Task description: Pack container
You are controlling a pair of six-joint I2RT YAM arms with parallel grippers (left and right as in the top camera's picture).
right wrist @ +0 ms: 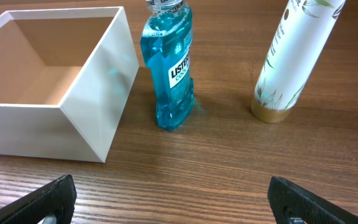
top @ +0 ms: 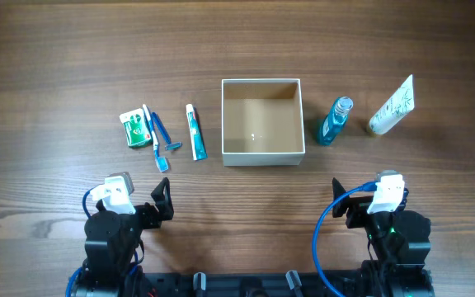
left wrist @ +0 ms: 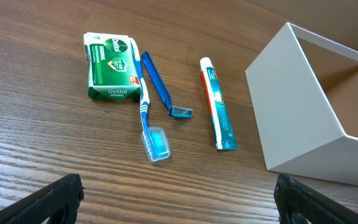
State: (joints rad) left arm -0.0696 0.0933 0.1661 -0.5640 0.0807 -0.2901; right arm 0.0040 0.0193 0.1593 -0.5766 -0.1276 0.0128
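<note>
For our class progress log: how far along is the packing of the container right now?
Nothing looks done: the container is empty. Nothing is in hand: the left gripper and right gripper are both open, holding nothing. Left to pack: soap box, toothbrush, razor and toothpaste on its left; mouthwash bottle and white tube on its right.

Light was bright and even, shadows soft on the brown wooden tabletop (top: 56, 66), glare speck inside the white cardboard box (top: 262, 158)
</note>
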